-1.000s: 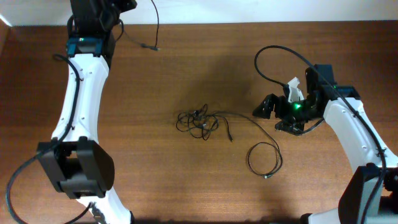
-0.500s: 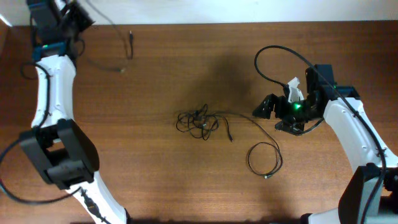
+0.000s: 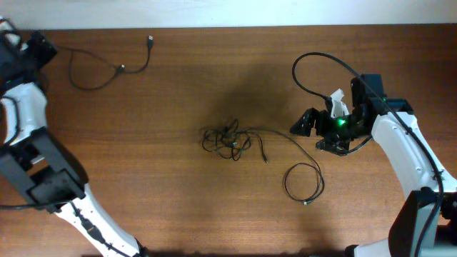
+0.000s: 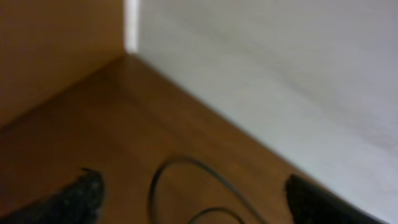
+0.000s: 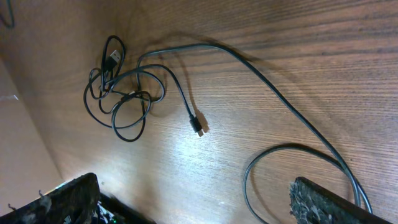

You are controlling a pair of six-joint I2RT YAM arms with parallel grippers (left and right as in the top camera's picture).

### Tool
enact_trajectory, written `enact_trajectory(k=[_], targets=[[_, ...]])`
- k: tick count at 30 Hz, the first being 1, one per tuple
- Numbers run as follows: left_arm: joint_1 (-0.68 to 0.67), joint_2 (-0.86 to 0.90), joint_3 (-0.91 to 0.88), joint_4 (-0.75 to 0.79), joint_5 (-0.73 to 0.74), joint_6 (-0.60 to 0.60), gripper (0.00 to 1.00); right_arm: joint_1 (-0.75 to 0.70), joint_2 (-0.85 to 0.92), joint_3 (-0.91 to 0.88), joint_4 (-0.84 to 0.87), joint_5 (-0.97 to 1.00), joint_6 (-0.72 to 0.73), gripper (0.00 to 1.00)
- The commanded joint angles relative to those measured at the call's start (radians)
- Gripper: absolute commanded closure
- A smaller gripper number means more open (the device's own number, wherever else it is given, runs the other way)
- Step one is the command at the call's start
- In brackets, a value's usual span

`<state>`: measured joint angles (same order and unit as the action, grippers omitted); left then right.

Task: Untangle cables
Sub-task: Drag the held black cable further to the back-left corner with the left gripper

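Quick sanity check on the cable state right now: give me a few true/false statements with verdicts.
1. One cable lies alone, well apart from the knot. True.
2. The right end effector grips the knot. False: it is open, holds nothing and sits off to the knot's side.
3. The left end effector is open. True.
4. The knot is fully undone. False: its cords cross in a tangle.
5. In the overhead view, a loose loop lies to the knot's right. True.
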<state>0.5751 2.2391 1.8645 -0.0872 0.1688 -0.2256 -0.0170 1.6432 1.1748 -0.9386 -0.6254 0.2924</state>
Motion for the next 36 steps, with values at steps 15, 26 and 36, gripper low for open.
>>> enact_trajectory(k=[15,26,36], targets=[[0.008,0.005,0.003,-0.429,0.184,0.084,0.01,0.006,0.003,0.003,0.0,0.008,0.003,0.02],[-0.014,0.056,0.002,-0.469,-0.031,-0.148,0.01,0.006,0.003,0.003,-0.001,0.009,0.003,0.02],[-0.013,0.14,0.003,-0.314,-0.023,-0.216,0.01,0.006,0.003,0.003,-0.005,0.008,0.003,0.02]])
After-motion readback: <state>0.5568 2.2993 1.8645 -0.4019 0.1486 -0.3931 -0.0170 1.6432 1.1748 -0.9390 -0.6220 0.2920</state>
